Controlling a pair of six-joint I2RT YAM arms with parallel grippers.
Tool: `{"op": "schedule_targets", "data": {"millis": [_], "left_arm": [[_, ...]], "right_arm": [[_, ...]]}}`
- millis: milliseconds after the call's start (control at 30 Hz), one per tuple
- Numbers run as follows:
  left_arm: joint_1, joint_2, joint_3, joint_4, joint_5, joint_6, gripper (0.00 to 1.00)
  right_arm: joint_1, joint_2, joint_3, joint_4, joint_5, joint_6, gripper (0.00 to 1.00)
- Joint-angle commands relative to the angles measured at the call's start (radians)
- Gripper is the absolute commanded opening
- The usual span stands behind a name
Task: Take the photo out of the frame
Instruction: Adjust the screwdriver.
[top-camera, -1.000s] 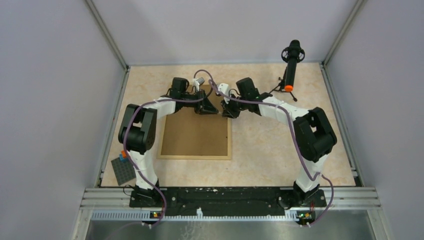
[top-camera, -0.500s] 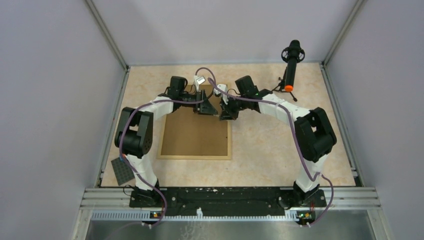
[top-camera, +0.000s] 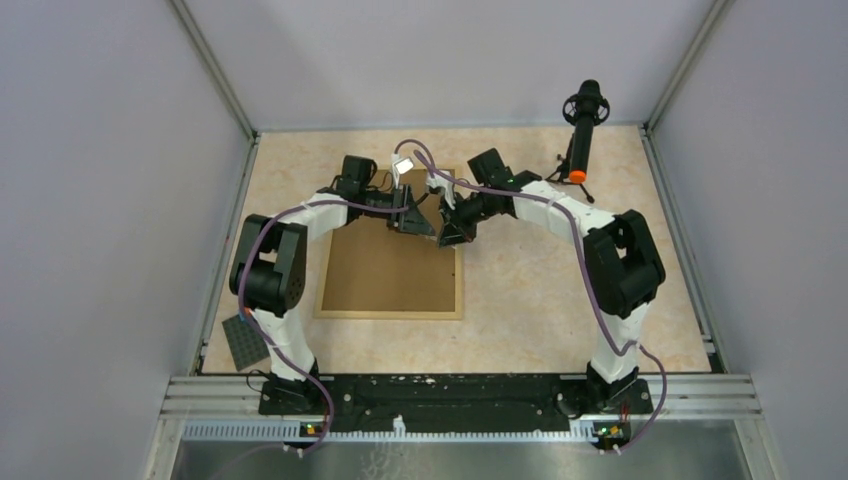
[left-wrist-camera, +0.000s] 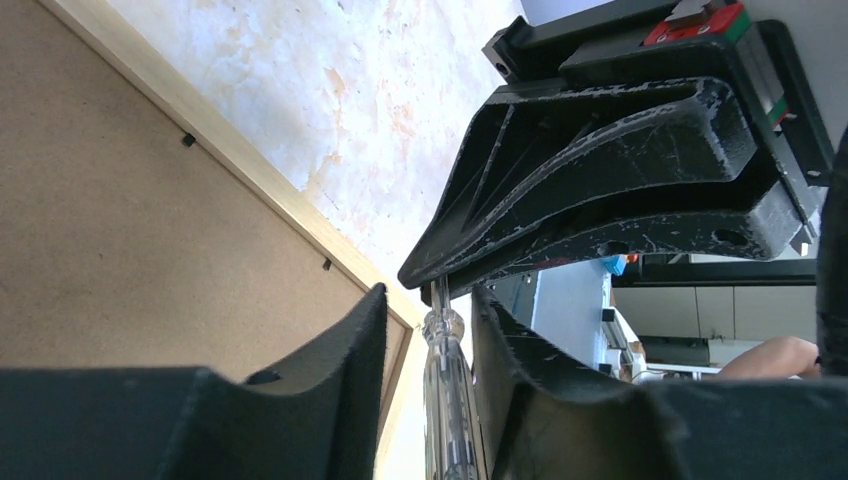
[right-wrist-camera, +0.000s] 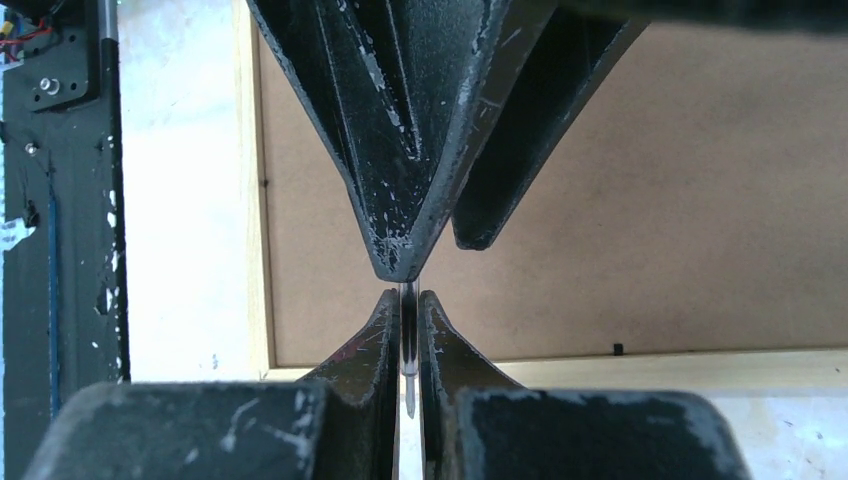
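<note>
**Top view.** The frame (top-camera: 390, 314) lies back-up on the counter (top-camera: 540, 290), with its brown fibreboard (top-camera: 385, 270) showing. It stretches from beneath both claws toward the arm bases. The left claw (top-camera: 414, 222) and right claw (top-camera: 452, 232) meet tip to tip over the middle of its right side. The photo is nowhere in sight. I judge it sits face-down under the fibreboard. At this size I cannot tell how either claw's fingers stand or what lies between them.

**Left wrist view.** The left claw's fingers stand apart. A clear-handled tool (left-wrist-camera: 445, 400) lies in the gap with daylight on both sides, so it is not squeezed. Its thin metal end runs up into the tip of the right claw, just above. To the left of the claw, the frame's wooden rim carries small black tabs (left-wrist-camera: 326, 265).

**Right wrist view.** The right claw is clamped tight on the tool's thin shaft, which pokes out below its fingertips. The left claw points straight at it from the other side. Another tab sits on the rim to the right of this claw.

**Step and next move.** The backing is not yet freed, and the tool looks to be mid hand-over. Next, one claw needs a sole, firm hold, and then the tip must reach a tab. The direction of the hand-over and the shape of the tool's tip cannot be made out.
</note>
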Motion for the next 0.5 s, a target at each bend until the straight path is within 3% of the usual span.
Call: {"op": "schedule_targets", "data": {"millis": [0,33,100,267,467], "left_arm": [[-0.007,-0.048,-0.011,0.024,0.037,0.031,0.37],[-0.008,-0.048,-0.013,0.027,0.038,0.031,0.32],[-0.009,-0.047,-0.018,0.028,0.044,0.030,0.30],[-0.013,-0.050,-0.038,0.019,0.054,0.037,0.37],[-0.024,-0.040,-0.040,0.026,0.051,0.032,0.33]], "right_arm": [[-0.002,0.012,0.066,-0.044,-0.065,-0.049,0.00],[-0.002,0.010,0.067,-0.042,-0.064,-0.049,0.00],[-0.002,0.010,0.067,-0.033,-0.059,-0.042,0.00],[-0.003,0.017,0.077,-0.034,-0.062,-0.038,0.00],[-0.001,0.025,0.085,-0.023,-0.059,-0.028,0.00]]}}
